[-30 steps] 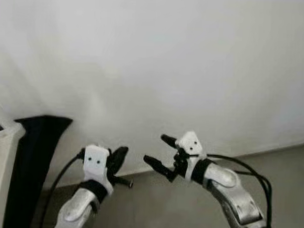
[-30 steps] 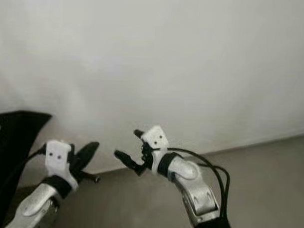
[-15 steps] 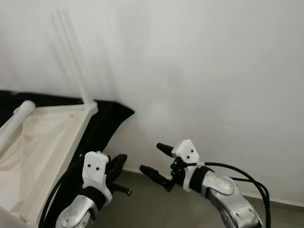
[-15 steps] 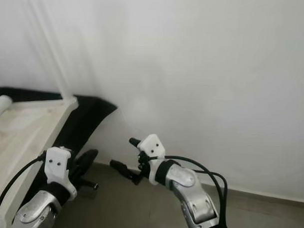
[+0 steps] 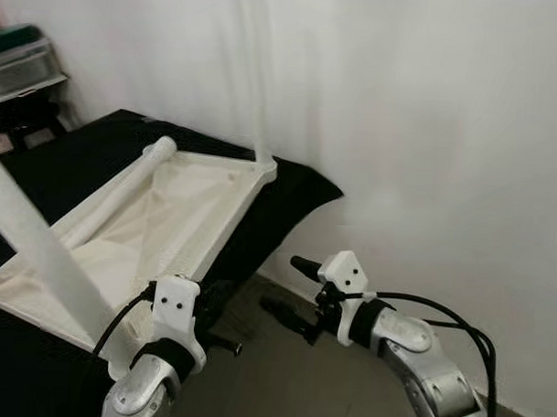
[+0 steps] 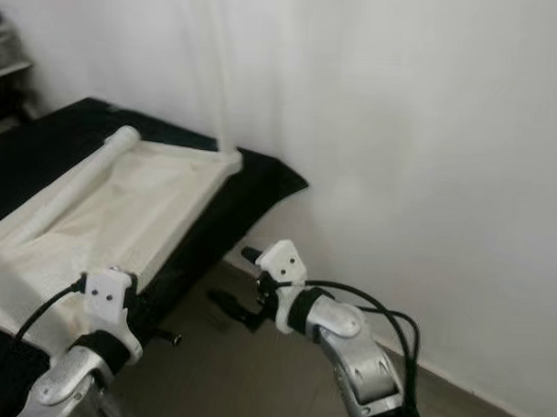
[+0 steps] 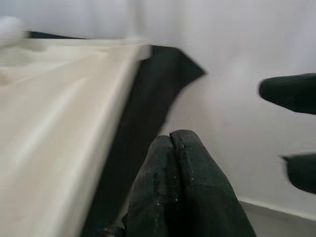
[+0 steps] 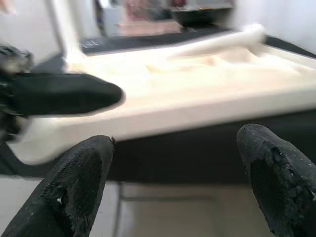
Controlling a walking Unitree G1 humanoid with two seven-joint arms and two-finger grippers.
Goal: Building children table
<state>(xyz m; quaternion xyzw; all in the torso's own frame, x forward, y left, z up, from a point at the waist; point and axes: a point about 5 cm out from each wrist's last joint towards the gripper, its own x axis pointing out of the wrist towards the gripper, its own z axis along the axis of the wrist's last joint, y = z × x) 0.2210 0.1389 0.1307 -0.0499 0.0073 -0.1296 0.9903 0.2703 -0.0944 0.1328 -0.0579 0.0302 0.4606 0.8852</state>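
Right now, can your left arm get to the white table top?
Probably yes. The left tool, fingers shut, hangs just off the near edge of the white table top on the black mat, with nothing between them.

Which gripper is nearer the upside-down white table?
Left. The left gripper sits right by the white table's near edge; the right gripper is farther off, toward the wall.

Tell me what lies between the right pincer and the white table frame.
In the left eye view, the black cloth under the white table frame hangs between it and the open right pincer; otherwise bare floor, with the shut left pincer nearby.
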